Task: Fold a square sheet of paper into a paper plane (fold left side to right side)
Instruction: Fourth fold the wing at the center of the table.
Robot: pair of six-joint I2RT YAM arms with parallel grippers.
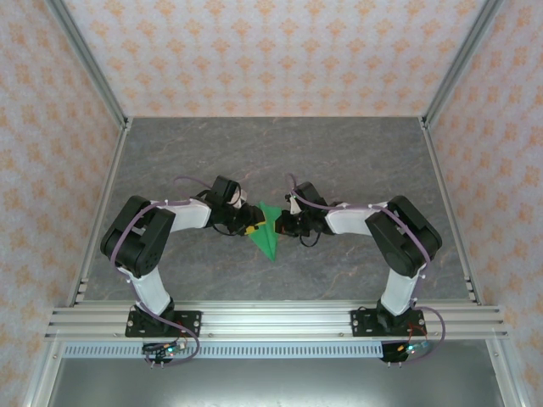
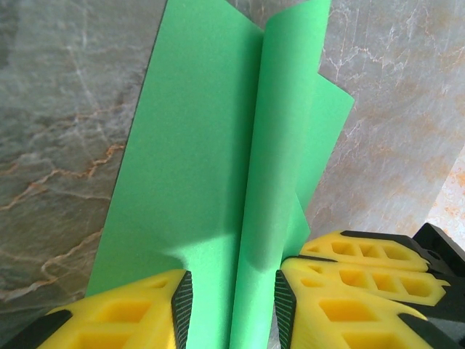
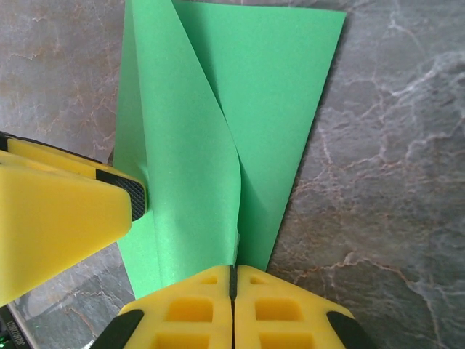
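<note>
The green sheet of paper (image 1: 265,233) lies mid-table as a creased, pointed shape, its tip toward the near edge. In the left wrist view one layer of the paper (image 2: 203,145) stands up as a curved flap between the spread yellow fingers of my left gripper (image 2: 232,313), which is open and not pinching it. My right gripper (image 3: 233,291) is shut on the raised crease of the paper (image 3: 269,109) from the opposite side. Its fingers (image 2: 363,273) show beside the flap. A left finger (image 3: 58,218) touches the paper's left side.
The grey marbled table (image 1: 339,161) is bare around the paper. Patterned walls and metal posts enclose it on three sides, and an aluminium rail (image 1: 271,320) carrying both arm bases runs along the near edge.
</note>
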